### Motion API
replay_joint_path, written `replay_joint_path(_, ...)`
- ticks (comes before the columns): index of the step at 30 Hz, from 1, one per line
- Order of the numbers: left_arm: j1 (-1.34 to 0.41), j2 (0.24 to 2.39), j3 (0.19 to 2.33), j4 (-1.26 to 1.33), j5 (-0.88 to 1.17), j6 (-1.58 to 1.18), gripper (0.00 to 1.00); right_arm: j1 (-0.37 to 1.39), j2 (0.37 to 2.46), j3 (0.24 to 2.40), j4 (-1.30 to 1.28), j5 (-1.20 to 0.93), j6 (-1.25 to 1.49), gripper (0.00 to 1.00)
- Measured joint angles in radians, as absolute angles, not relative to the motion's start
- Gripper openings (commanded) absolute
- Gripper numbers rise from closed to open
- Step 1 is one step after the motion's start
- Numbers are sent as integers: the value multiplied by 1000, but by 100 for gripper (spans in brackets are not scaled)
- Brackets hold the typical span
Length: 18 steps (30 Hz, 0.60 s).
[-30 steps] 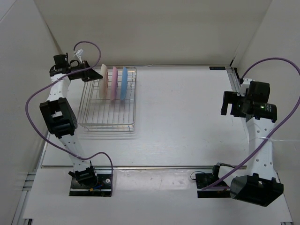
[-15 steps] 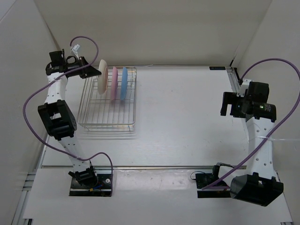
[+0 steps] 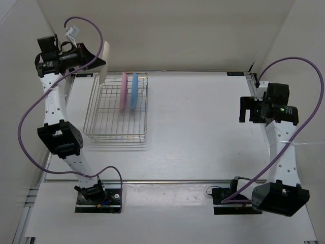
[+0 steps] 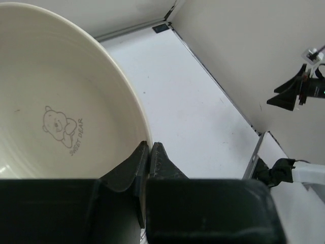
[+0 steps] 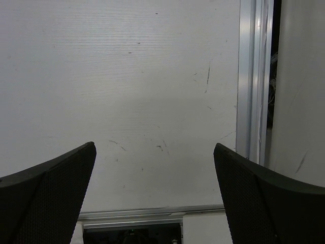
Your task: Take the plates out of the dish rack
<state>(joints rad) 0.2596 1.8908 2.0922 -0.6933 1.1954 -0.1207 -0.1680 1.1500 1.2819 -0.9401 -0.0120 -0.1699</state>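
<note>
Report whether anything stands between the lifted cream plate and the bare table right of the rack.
Yes: the pink plate and light blue plate stand upright in the dish rack, right of the cream plate in the left gripper. Height clearance is unclear.

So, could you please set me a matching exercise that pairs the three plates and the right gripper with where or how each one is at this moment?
Things:
1. cream plate
2. pink plate
3. light blue plate
4. right gripper

States:
A. open over the bare table, holding nothing
B. on edge in the dish rack, rightmost plate in the top view
C. pinched at its rim by the left gripper, held above the rack
D. on edge in the rack, between the other two plates in the top view

Pairs: 1-C, 2-D, 3-B, 4-A
</note>
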Motion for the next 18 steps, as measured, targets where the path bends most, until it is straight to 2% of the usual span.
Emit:
replay_joint_path(4, 215, 1820, 2134, -739, 1194, -91, 11, -142, 1197, 1382, -949, 5, -186, 100)
replay_joint_path(8, 75, 1729, 2127, -816, 1122, 14, 11, -114, 1235, 1525, -974, -6, -188, 100)
replay_joint_path(15, -489, 1623, 1965, -931, 785, 287, 11, -107, 1298, 1730, -1023, -141, -167, 100)
replay_joint_path(18, -673, 1622, 1872, -965, 601, 379, 11, -135, 1320, 1769, -1049, -228, -148, 100)
